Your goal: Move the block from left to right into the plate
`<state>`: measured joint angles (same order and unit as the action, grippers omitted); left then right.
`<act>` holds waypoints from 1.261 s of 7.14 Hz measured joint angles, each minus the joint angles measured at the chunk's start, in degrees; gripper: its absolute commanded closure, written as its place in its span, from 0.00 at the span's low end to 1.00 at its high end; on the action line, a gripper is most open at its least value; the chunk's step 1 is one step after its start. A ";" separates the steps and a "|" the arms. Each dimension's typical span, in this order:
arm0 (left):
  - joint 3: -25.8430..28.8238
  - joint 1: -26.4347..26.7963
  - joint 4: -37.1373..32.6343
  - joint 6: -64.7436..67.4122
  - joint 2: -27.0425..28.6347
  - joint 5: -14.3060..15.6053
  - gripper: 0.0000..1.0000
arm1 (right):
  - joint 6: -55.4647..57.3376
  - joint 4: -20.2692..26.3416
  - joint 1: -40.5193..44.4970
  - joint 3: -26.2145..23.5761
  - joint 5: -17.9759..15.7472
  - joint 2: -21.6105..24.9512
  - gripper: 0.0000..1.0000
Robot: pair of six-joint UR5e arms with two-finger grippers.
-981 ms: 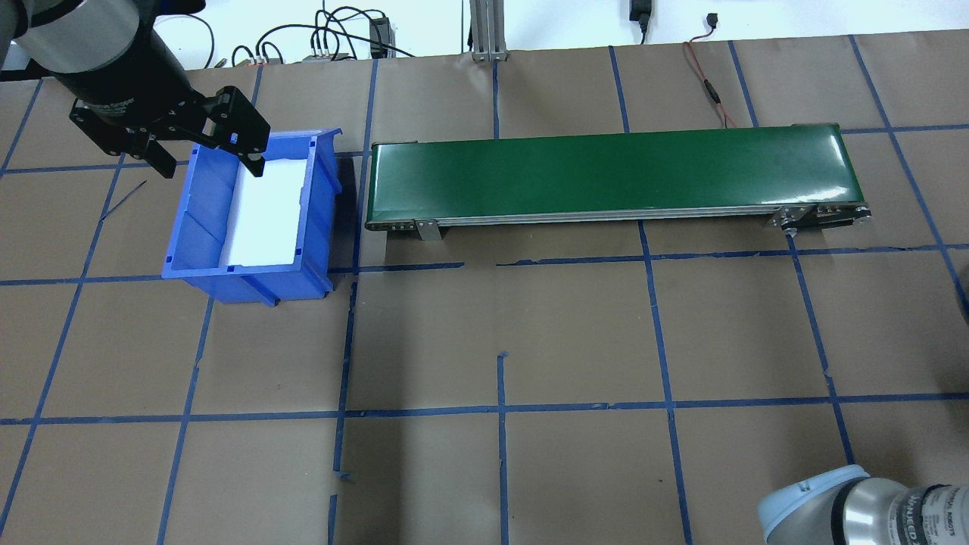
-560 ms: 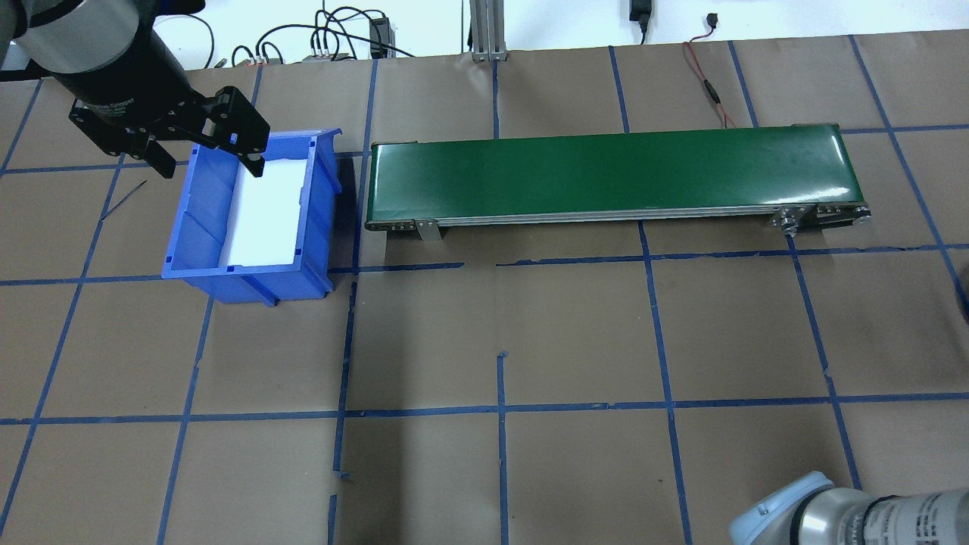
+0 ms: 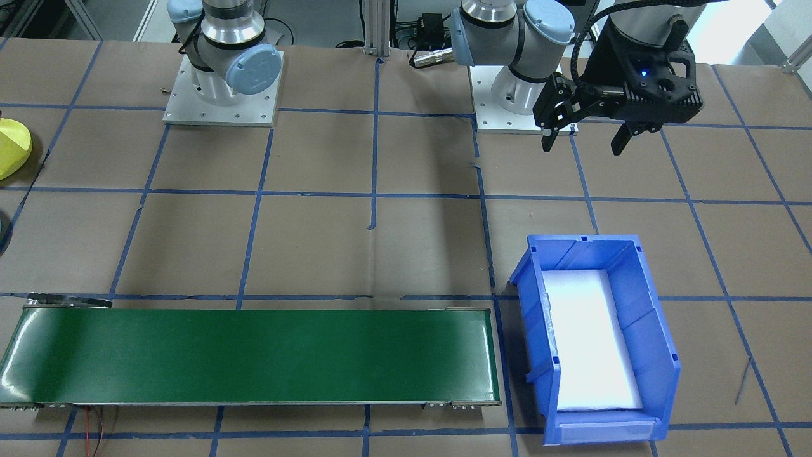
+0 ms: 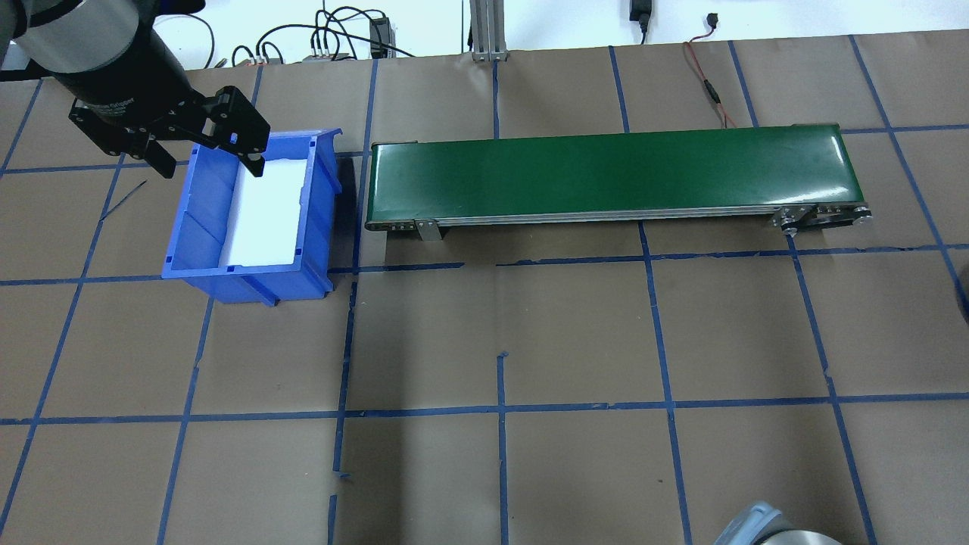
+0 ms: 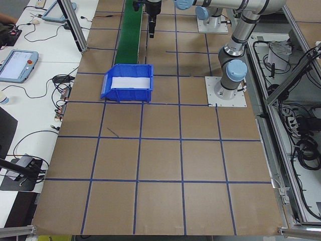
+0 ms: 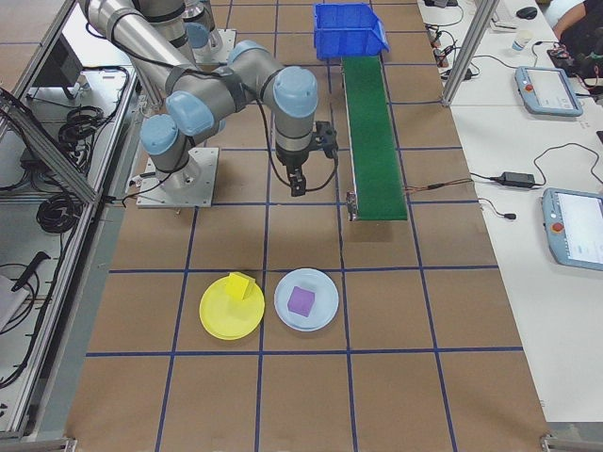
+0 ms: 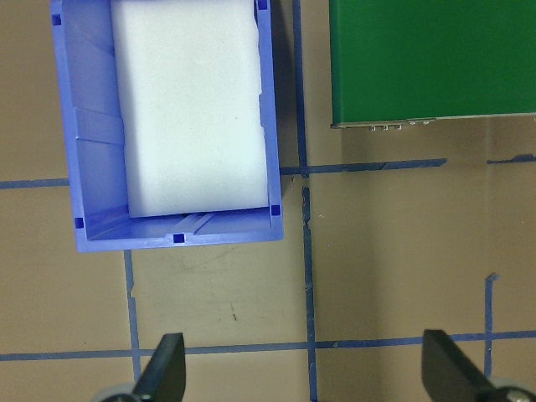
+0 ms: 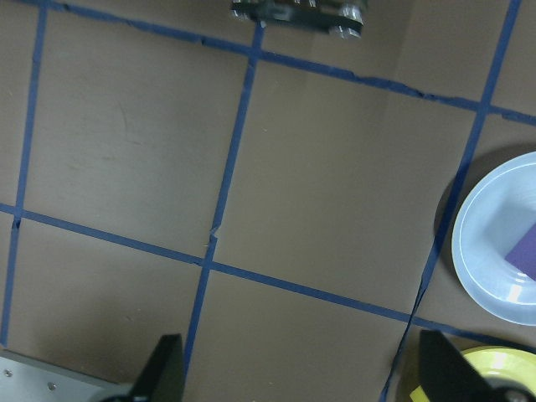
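The yellow block (image 6: 241, 285) sits on the yellow plate (image 6: 219, 317), toward the plate's far side. It is small in the right side view and may be tipped on an edge; I cannot be sure. Just beside that plate, a pale blue plate (image 6: 317, 317) holds a purple block (image 6: 301, 300) near its middle.

The right gripper (image 8: 303, 368) hangs above bare table (image 4: 530, 341) between the plates and the end of the green belt (image 4: 606, 170), with its fingers spread wide and nothing between them. The left gripper (image 4: 210, 168) hovers high by the robot's side of the blue bin (image 3: 653, 317), also spread wide and empty.

The bin holds only a flat white pad (image 3: 590, 336) across its floor, and no block shows in it. The belt carries nothing.

Judging by this, the delivery looks done and both arms only need to stand clear. If another block were fed in, the left gripper should drop straight down inside the bin walls, close squarely on the block's flat sides and set it gently at the near end of the belt. The right gripper should then wait at the far end and lower the block to the plate's middle before letting go.
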<state>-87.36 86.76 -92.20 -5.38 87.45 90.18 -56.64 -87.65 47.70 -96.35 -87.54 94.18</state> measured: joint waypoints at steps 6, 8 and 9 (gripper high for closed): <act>0.00 -0.02 -0.02 -0.03 0.05 0.00 0.00 | 49.45 -11.06 37.44 5.17 4.97 -1.24 0.00; 0.00 -0.02 0.00 -0.03 0.05 0.00 0.00 | 51.00 -14.44 38.60 4.39 5.46 -1.59 0.00; 0.00 -0.02 0.01 0.00 0.05 0.00 0.00 | 51.21 -14.69 38.61 4.29 5.52 -1.67 0.00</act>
<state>-87.36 86.75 -92.20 -5.39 87.50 90.18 -5.43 -102.34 86.31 -92.06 -82.03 92.51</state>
